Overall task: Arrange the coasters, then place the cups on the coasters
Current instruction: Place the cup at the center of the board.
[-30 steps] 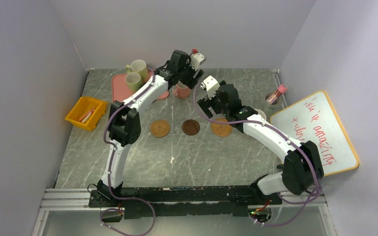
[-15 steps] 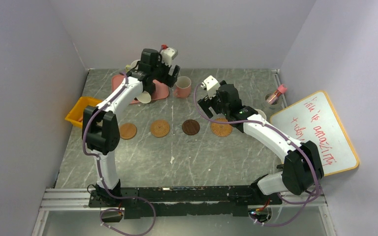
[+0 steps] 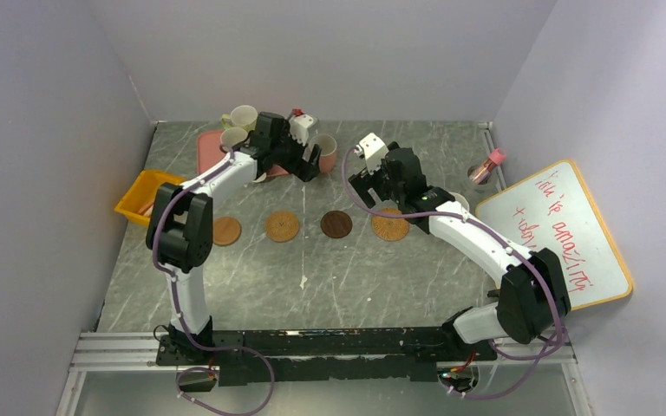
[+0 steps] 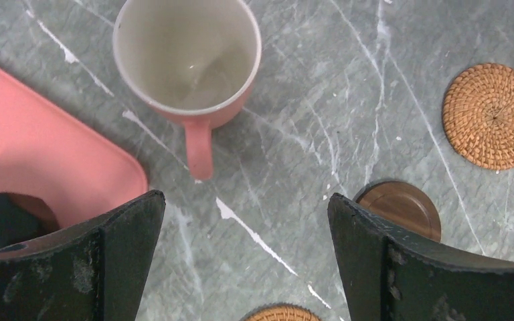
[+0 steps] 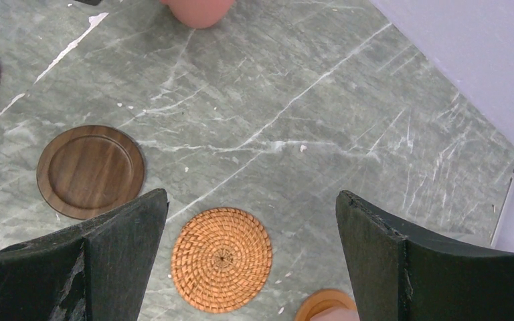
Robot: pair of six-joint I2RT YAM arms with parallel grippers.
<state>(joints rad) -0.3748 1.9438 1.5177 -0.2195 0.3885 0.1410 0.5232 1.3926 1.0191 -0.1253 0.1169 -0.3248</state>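
Upper centre of the counter (image 3: 381, 277): left end effector (image 3: 308, 158) poised over a pink cup (image 4: 187, 60)

I read this step as the pickup of that cup. It stands upright and empty on the bare counter just right of the pink tray (image 4: 40, 154), on no coaster. Both end effectors are spread as wide as they go and carry nothing. The right end effector (image 5: 251, 197) hangs near the right end of the coaster row.

To do it well I would descend with the handle (image 4: 198, 150), which points back at my wrist, lying between the jaws. I would pinch one wall of the cup rather than the handle. The finger (image 4: 107, 267) at lower left of the wrist frame must stay off the tray's corner.

From the top view I get the row of four coasters (image 3: 282, 226) across mid-frame and two yellow-green cups (image 3: 243, 117) at the tray's upper end, but the arm covers part of the pink cup there. Only the left wrist view gives the handle's direction. At its bottom, the right wrist view adds an orange edge (image 5: 324, 304) that I cannot identify.
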